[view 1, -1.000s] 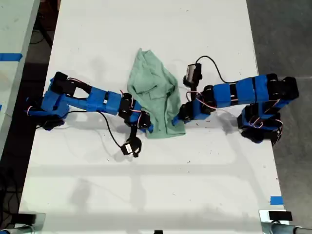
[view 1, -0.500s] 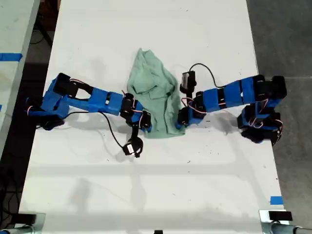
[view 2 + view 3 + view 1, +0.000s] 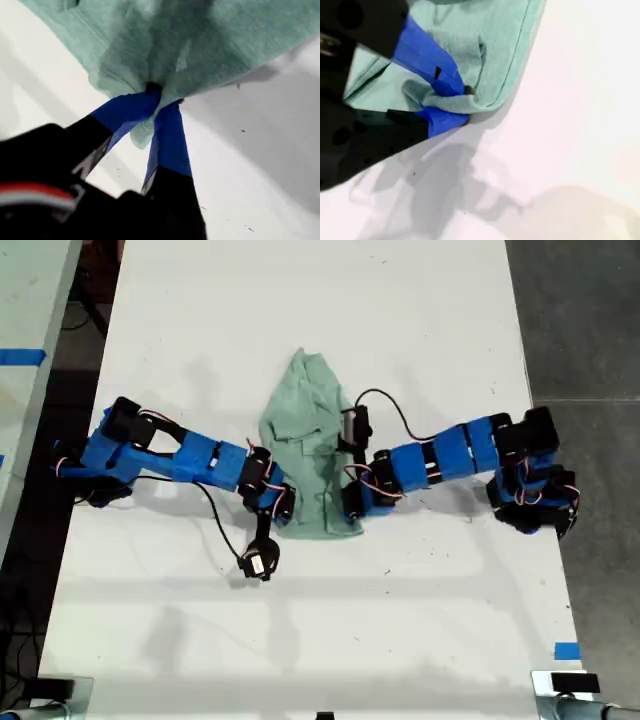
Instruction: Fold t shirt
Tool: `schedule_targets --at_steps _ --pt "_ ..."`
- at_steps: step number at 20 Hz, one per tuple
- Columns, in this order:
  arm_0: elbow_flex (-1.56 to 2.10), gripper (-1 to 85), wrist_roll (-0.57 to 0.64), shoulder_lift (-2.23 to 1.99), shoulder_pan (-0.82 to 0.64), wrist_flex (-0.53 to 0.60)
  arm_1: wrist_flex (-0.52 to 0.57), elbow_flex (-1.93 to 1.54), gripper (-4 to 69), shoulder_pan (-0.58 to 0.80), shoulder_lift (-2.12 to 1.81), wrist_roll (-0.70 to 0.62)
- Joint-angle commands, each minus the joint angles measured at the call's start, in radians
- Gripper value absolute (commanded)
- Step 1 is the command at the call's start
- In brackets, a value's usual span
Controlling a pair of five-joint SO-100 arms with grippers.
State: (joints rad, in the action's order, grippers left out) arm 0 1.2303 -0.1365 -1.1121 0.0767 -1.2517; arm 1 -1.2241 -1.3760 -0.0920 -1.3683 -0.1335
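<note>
The t shirt (image 3: 303,430) is a pale mint-green bundle lying mid-table, narrow and wrinkled. In the first wrist view my first gripper (image 3: 160,96) is shut on a bunched fold of the t shirt (image 3: 210,40), its blue-taped fingers (image 3: 125,112) meeting at the cloth. My second gripper (image 3: 462,102) is shut on a hemmed edge of the t shirt (image 3: 495,50). In the exterior view one arm's gripper (image 3: 280,505) holds the near edge of the shirt from the exterior view's left. The other arm's gripper (image 3: 350,502) holds that edge from the exterior view's right. Which arm is first does not show.
The white table (image 3: 320,640) runs the length of the exterior view. A wrist camera (image 3: 255,562) is mounted near each arm's gripper. Blue tape (image 3: 566,650) marks the table at the exterior view's lower right. Dark floor (image 3: 590,320) borders the table.
Both grippers moved toward the near edge and the exterior view's left with the cloth. The arm at the exterior view's right reached further in, and the shirt is narrower.
</note>
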Motion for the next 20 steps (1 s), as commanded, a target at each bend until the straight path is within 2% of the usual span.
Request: schedule_targets --at_steps 1,3,9,12,16,20 --pt "-0.008 -0.1 -0.026 -0.143 0.015 -0.074 -0.098 0.247 0.2 0.015 -0.008 -0.061" --pt "-0.008 -0.1 0.025 -0.224 -0.063 -0.127 -0.149 0.331 0.2 0.092 -0.025 -0.118" --pt "0.0 -0.1 0.256 -0.357 -0.453 -0.222 -0.127 0.36 0.2 0.373 -0.064 -0.241" --pt "-0.028 -0.1 0.331 -0.383 -0.606 -0.249 -0.126 0.365 0.2 0.492 -0.064 -0.284" --pt "-0.11 -0.1 0.393 -0.385 -0.71 -0.264 -0.11 0.416 0.2 0.589 -0.084 -0.325" --pt "-0.199 -0.1 0.417 -0.383 -0.75 -0.261 -0.074 0.416 0.2 0.643 -0.123 -0.331"
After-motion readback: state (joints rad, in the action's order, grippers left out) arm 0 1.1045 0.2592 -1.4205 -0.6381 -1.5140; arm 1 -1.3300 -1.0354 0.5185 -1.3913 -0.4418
